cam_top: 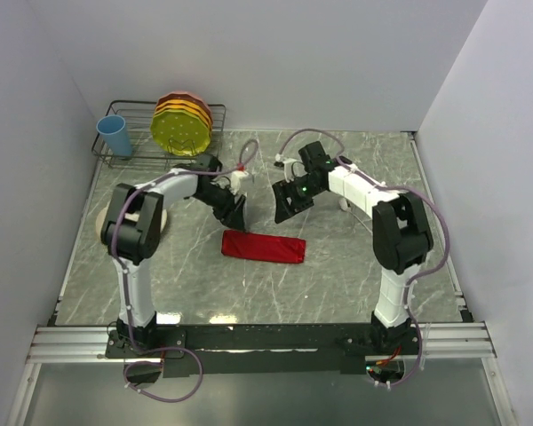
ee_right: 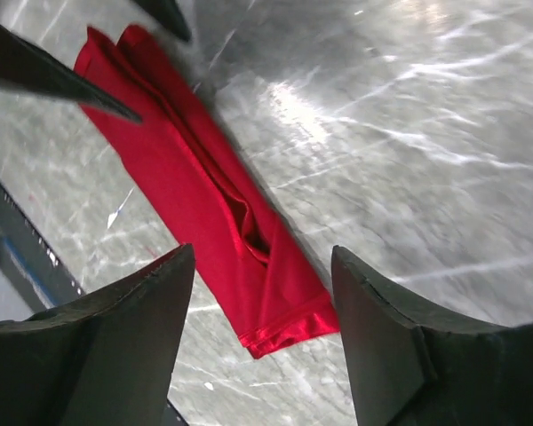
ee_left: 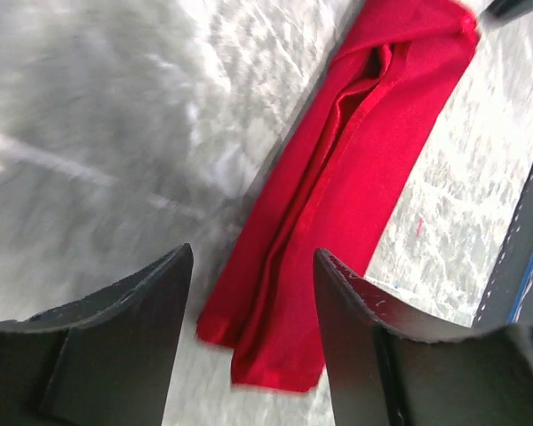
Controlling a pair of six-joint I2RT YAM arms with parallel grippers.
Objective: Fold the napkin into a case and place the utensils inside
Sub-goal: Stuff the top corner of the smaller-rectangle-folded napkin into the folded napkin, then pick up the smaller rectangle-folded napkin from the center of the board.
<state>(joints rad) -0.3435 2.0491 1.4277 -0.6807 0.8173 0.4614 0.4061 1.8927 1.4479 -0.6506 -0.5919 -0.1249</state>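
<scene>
One napkin [cam_top: 263, 246], bright red and shiny, folded into a long narrow strip and lying flat on the grey marbled bench [cam_top: 338, 275], roughly midway between the two arms. Slants a little in the top view, with the left end slightly farther back than the right. Shows lengthwise layered folds on its upper face, plus a dark slit-like opening along the middle toward the right end

Left fingers [ee_left: 115, 346] apart, clamped on nothing, pointing down just behind the strip's left end. Through their gap in the left wrist view, the near end of the napkin. Contact with the cloth impossible to tell

Right fingers [ee_right: 115, 346] likewise spread wide, gripping nothing, poised just behind the strip's right half. Between them in the right wrist view, the hemmed right end of the napkin, lying on the bench

Back left corner: wire rack [cam_top: 133, 158] with yellow and orange plates [cam_top: 182, 124] standing on edge, and a blue cup [cam_top: 115, 136] at its left side. Near the left wall, a cream plate [cam_top: 100, 222], largely hidden under the left arm
</scene>
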